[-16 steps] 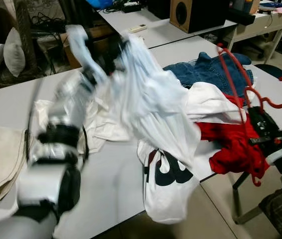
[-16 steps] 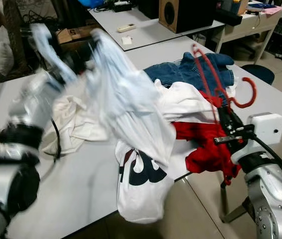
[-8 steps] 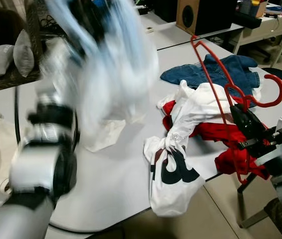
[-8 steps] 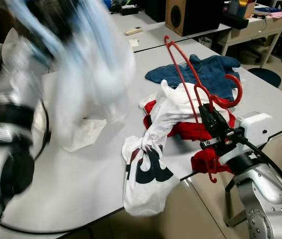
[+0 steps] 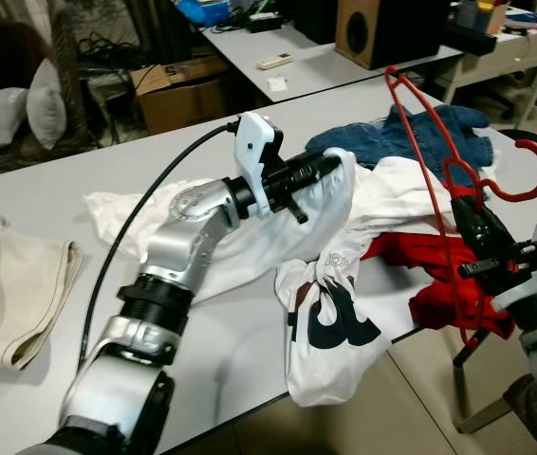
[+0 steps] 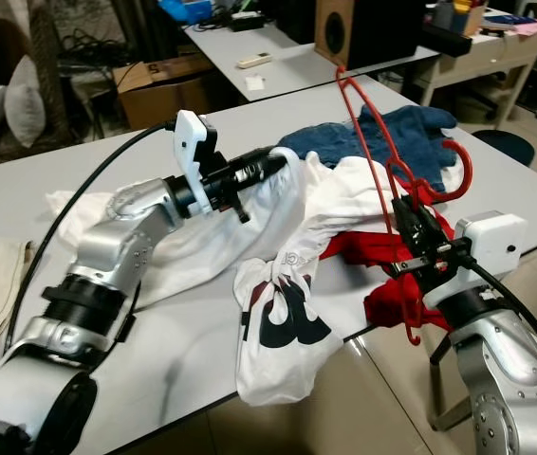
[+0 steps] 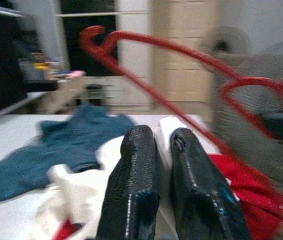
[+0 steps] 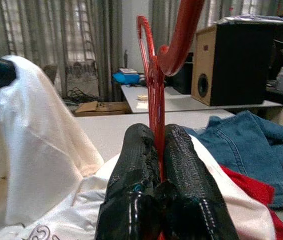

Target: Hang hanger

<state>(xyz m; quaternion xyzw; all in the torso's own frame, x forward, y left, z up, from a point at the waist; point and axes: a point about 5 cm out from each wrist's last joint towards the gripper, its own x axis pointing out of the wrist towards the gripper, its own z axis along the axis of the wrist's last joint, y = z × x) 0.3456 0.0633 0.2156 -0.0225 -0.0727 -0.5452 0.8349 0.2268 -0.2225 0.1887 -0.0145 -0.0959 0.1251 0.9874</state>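
Observation:
A red plastic hanger [image 5: 418,121] stands tilted over the clothes pile, its hook [image 5: 530,182] pointing to the right. My right gripper [image 5: 475,220] is shut on the hanger near its neck; the right wrist view has the red bar [image 8: 156,95] pinched between the fingers [image 8: 134,165]. My left gripper [image 5: 330,163] reaches across the table, shut on a fold of a white shirt [image 5: 397,194] draped over its tips. In the left wrist view the fingertips [image 7: 139,142] nearly touch, with white cloth between them. A red garment [image 5: 420,254] lies under the hanger.
A white T-shirt with a dark print [image 5: 330,327] hangs over the table's front edge [image 5: 249,403]. A denim garment [image 5: 435,137] lies behind the pile, a beige cloth [image 5: 3,284] at far left. Behind stand another table with a speaker [image 5: 382,28] and a cardboard box [image 5: 188,90].
My left arm has swung down from high up with pale cloth and now lies low over the pile, holding the white shirt. The right gripper keeps its hold on the hanger.

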